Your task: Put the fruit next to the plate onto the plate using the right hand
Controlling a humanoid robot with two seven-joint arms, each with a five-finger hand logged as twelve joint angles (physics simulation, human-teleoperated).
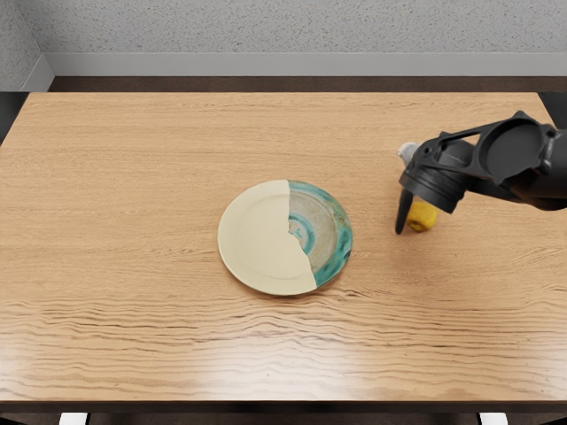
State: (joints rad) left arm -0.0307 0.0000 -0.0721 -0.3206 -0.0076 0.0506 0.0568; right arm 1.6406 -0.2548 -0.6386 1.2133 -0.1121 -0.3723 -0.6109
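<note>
the right hand (434,181) sits over the fruit (424,217), right of the plate (266,239), to grasp it. whether it grips yet, i cannot tell.

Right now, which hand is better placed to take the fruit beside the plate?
The right hand: it hangs directly over the yellow fruit, which lies to the right of the plate. The left arm is not in view.

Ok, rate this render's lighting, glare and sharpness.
Head view: soft, even light, with only faint shadows; a pale sheen lies across the near part of the table; the plate, the fruit and the right hand are all sharp, with no blur; the hand hides part of the fruit.
</note>
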